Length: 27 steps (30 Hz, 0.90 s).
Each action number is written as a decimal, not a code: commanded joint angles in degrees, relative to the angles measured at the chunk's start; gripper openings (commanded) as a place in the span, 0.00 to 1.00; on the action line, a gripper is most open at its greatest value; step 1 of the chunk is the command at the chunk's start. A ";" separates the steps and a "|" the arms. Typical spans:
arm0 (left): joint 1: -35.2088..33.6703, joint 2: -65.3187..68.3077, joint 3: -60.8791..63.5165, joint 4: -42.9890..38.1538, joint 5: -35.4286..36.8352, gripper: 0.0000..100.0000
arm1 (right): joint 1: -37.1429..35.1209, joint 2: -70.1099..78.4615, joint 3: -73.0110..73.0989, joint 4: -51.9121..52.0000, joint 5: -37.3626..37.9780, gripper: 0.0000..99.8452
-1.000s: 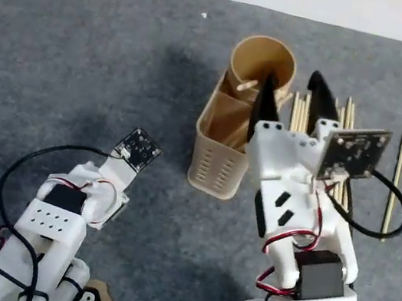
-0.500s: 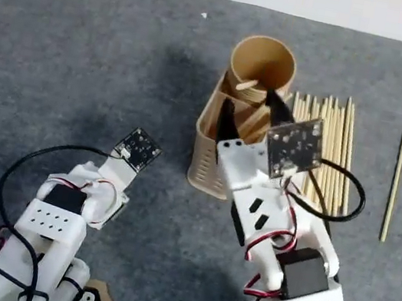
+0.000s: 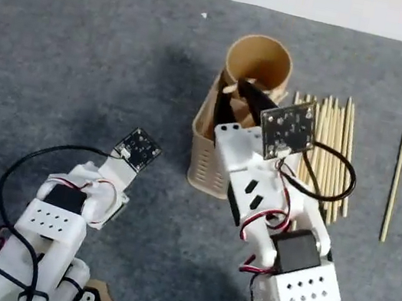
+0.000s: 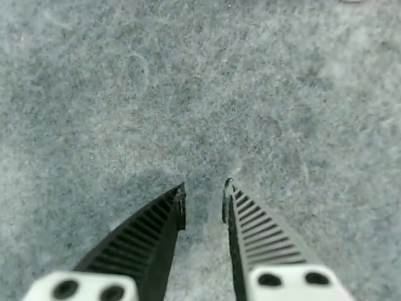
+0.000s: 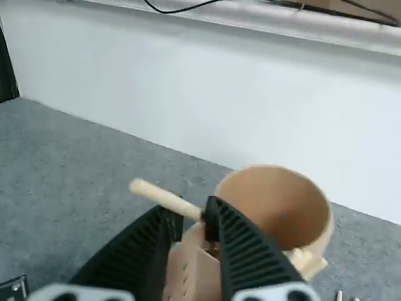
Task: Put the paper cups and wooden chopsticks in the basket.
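Chopstick (image 5: 160, 195) sat clamped in the right gripper (image 5: 188, 216) over the basket (image 3: 210, 164), beside the cup (image 3: 260, 59) inside it. Other chopsticks (image 3: 333, 143) lay beside the basket. Left gripper (image 4: 203, 202) hung slightly parted above carpet (image 4: 188, 75).

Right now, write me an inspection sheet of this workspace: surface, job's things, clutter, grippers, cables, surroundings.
Surface: grey felt-like mat.
Job's things: beige basket upright, with a paper cup at its far end, seemingly in the end compartment; wooden chopsticks in a row beside the basket; a lone chopstick lying apart from them.
Clutter: small white speck near the far edge.
Grippers: right gripper above the basket, shut on a chopstick; left gripper slightly open over bare mat, holding nothing.
Cables: black cable looping beside the left arm; black loop on the right arm, passing over the chopstick row.
Surroundings: white wall behind the mat.
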 commanded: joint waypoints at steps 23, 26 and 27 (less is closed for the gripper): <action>0.84 -0.40 -0.31 -0.79 -0.44 0.13 | -0.22 -0.13 -41.10 27.65 6.86 0.00; 0.92 -0.40 -0.31 -0.79 -0.44 0.13 | -0.22 -0.13 -46.37 33.80 8.62 0.00; 0.92 -0.40 -0.31 -0.79 -0.44 0.13 | -0.22 -0.13 -47.43 35.82 8.79 0.00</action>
